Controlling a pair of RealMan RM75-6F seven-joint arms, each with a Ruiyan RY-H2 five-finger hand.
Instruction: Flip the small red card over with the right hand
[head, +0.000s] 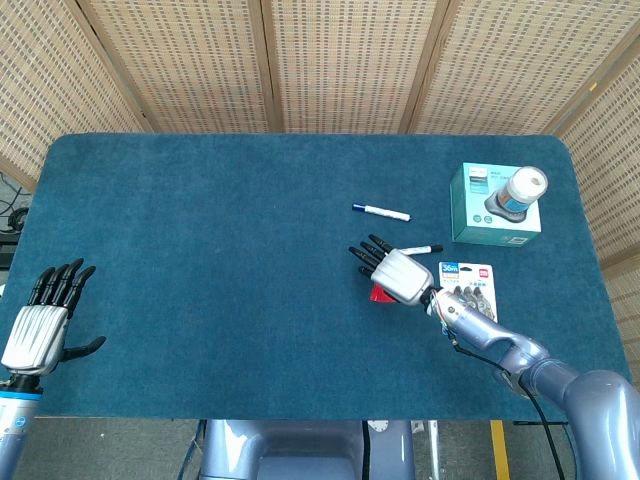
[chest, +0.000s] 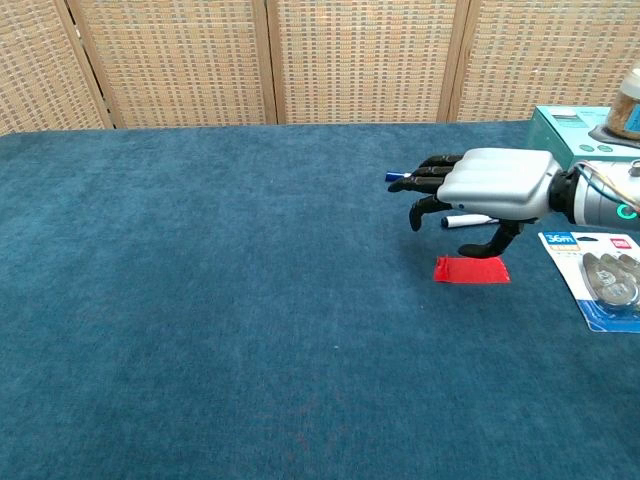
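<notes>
The small red card (chest: 471, 270) lies flat on the blue cloth; the head view shows only a sliver of the card (head: 378, 293) from under my right hand. My right hand (chest: 490, 190) hovers palm down just above the card, fingers spread and pointing left, holding nothing. Its thumb (chest: 497, 240) hangs down close over the card's far edge. In the head view the right hand (head: 392, 272) covers most of the card. My left hand (head: 40, 320) is held open above the table's near left corner, far from the card.
A black marker (chest: 465, 220) lies just behind the right hand, and a blue-capped pen (head: 380, 212) further back. A blister pack (chest: 605, 285) lies right of the card. A teal box (head: 494, 205) with a jar (head: 522, 190) on it stands at the back right.
</notes>
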